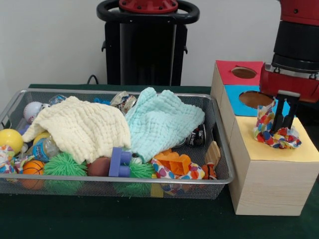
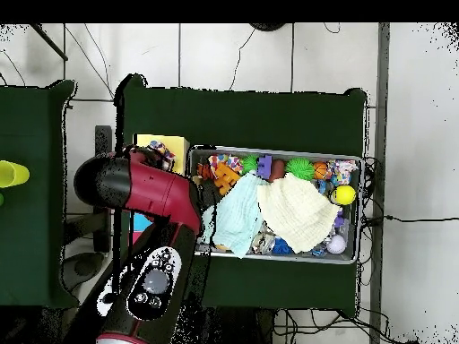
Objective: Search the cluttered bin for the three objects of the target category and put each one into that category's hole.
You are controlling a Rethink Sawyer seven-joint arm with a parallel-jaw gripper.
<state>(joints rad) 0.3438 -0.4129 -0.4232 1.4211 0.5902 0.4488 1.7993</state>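
Note:
The wire-mesh bin (image 1: 124,182) stands at the left, full of toys; it also shows in the overhead view (image 2: 269,150). My gripper (image 1: 284,124) is down over the yellow paper top (image 1: 279,152) of the wooden box, shut on a polka-dot cloth (image 1: 274,134) that is bunched on that top. The cloth hides the yellow hole. The same cloth shows in the overhead view (image 2: 161,152) beside my arm. A second polka-dot cloth (image 1: 172,173) lies at the bin's front under an orange toy. Another dotted piece (image 1: 5,155) shows at the bin's far left corner.
A cream cloth (image 1: 79,127) and a mint-green cloth (image 1: 162,122) cover much of the bin. A purple block (image 1: 118,163), a green spiky ball (image 1: 65,164) and a yellow ball (image 1: 10,139) lie near them. The blue-topped hole (image 1: 254,98) and the red-topped hole (image 1: 243,72) are behind my gripper.

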